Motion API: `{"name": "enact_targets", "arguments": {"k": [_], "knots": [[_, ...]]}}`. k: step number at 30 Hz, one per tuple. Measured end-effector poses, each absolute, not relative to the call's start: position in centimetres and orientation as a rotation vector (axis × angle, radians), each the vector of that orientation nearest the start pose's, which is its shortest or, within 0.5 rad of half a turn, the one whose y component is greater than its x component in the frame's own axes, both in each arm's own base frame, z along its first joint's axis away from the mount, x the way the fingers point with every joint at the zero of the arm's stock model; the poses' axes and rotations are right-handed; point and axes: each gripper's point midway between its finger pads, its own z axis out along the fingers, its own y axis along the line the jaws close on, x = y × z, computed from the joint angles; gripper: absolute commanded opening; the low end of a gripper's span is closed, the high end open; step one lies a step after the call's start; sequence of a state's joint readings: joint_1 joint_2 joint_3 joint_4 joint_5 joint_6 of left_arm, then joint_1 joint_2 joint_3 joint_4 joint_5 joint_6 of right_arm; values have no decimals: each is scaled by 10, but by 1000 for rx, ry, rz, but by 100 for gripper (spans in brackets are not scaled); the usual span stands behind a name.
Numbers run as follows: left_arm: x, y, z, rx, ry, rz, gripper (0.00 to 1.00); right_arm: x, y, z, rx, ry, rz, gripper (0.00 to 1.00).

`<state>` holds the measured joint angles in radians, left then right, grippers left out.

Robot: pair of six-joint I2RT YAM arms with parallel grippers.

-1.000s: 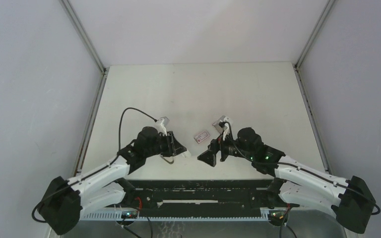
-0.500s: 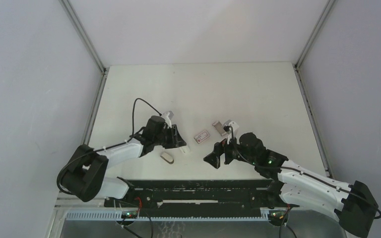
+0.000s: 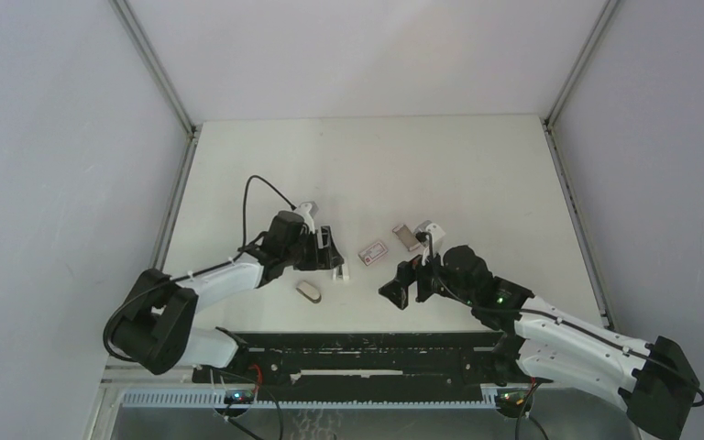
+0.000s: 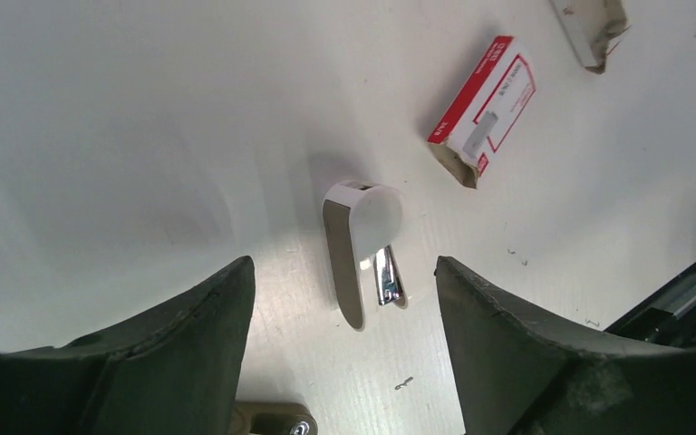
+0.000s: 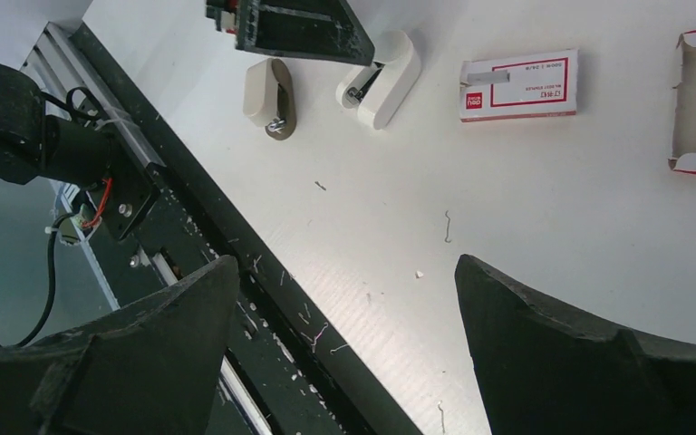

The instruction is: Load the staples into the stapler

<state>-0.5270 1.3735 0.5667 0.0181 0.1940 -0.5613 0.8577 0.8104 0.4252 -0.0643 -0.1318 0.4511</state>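
Pink-red and flat on the surface [image 3: 477, 183], the staples box [image 3: 372, 251] lies between two spread, empty hands in the top view, at 2 o'clock from the left hand [image 3: 332, 261] over the stapler [image 3: 340, 272] and 11 o'clock from the right hand [image 3: 401, 285], its long side running 8 to 2.

The stapler [image 4: 360, 227] was smooth white plastic with shiny metal inside; the box of staples [image 4: 487, 107] was matt card.

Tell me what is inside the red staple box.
The staple box lies flat; its near end shows only brown cardboard. Its closed sides cover everything else, so any staples inside are hidden.
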Motion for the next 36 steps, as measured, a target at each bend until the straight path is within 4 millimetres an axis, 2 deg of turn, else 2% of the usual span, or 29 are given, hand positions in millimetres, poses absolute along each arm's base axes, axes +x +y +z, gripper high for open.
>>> {"name": "enact_targets", "arguments": {"k": [7, 10, 12, 14, 16, 17, 20, 22, 23, 24, 26, 27, 30, 33, 36], "knots": [[266, -207, 73, 99, 2345, -699, 80, 171, 243, 116, -501, 2136, 848, 89], [282, -200, 93, 84, 2287, -678, 80, 189, 240, 117, -453, 2162, 786, 89], [302, -183, 109, 17, 2232, -652, 81, 210, 231, 122, -376, 2168, 748, 89], [321, -155, 123, -78, 2173, -607, 82, 234, 212, 124, -271, 2165, 698, 89], [337, -113, 138, -211, 2095, -535, 85, 259, 182, 125, -141, 2157, 631, 89], [343, -86, 149, -287, 2032, -496, 88, 272, 161, 127, -58, 2145, 588, 89], [337, -7, 173, -491, 1828, -308, 91, 296, 103, 141, 136, 2051, 469, 89], [324, 27, 180, -571, 1715, -185, 92, 301, 64, 152, 240, 1944, 371, 89], [316, 40, 170, -597, 1687, -114, 92, 301, 48, 155, 278, 1893, 325, 89], [311, 44, 172, -598, 1652, -87, 92, 299, 35, 156, 303, 1843, 279, 89], [305, 58, 153, -608, 1635, 5, 92, 294, 19, 149, 315, 1776, 211, 89], [303, 62, 144, -611, 1647, 41, 91, 293, 13, 142, 311, 1755, 182, 89], [301, 72, 118, -601, 1698, 135, 90, 286, 2, 105, 290, 1762, 98, 89], [307, 76, 114, -569, 1693, 181, 88, 279, -6, 74, 278, 1813, 30, 89], [314, 79, 125, -538, 1647, 205, 88, 283, -10, 69, 267, 1821, -11, 89]]}}
